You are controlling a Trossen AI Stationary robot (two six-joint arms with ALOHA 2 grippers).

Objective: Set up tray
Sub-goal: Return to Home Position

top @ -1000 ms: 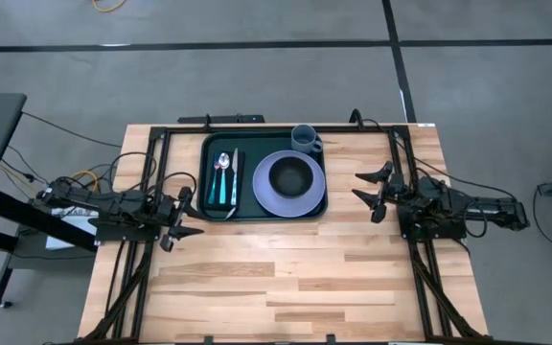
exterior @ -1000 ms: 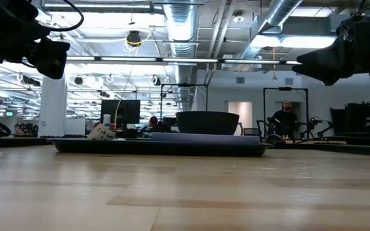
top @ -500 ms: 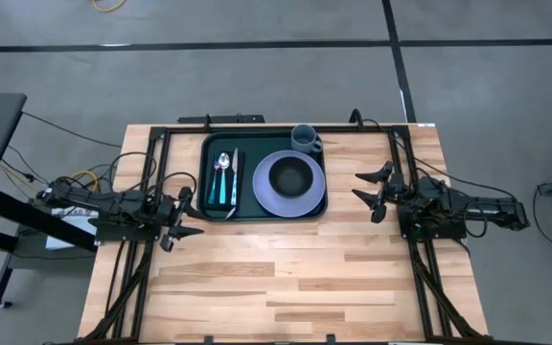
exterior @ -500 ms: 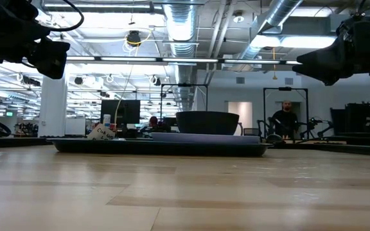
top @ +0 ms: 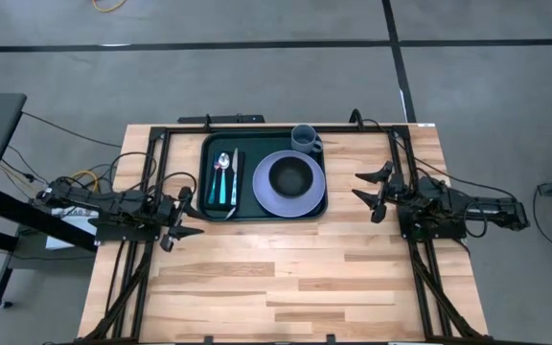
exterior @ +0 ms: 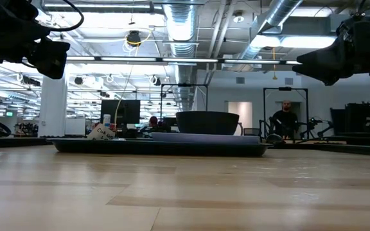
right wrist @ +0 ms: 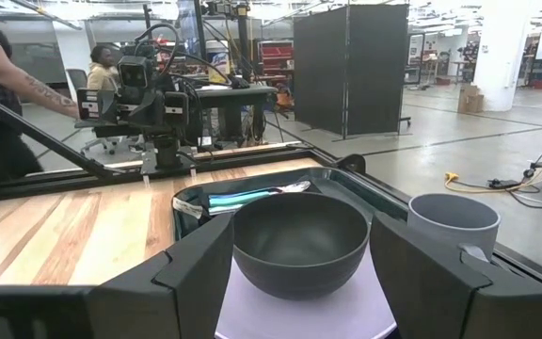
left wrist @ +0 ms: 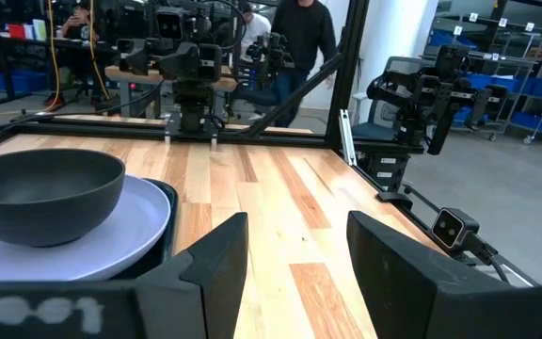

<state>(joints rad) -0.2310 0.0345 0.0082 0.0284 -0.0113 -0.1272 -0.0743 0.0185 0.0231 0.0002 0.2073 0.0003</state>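
Tray at the table's 12 o'clock, long side across, flat on the wood. Fully laid.
- Black napkin on the tray's 9 o'clock side. Cutlery lies on it, side by side, handles toward 6 o'clock.
- Lavender plate takes the tray's 3 o'clock half. Dark bowl sits centred on it.
- Grey cup in the tray's 1 o'clock corner, just beside the plate.

Left gripper at the table's 9 o'clock, off the tray's 7 o'clock corner and apart from it. Claw spread, nothing in it. The left wrist view shows its fingers wide, with bare wood between them.

Right gripper at the table's 3 o'clock, near the tray's short side, not touching. Claw spread, empty. The right wrist view looks between the fingers at the bowl, cup beside it.

Low view: the tray is a thin dark slab with the bowl rising above it. Both arms are held clear above the tabletop.
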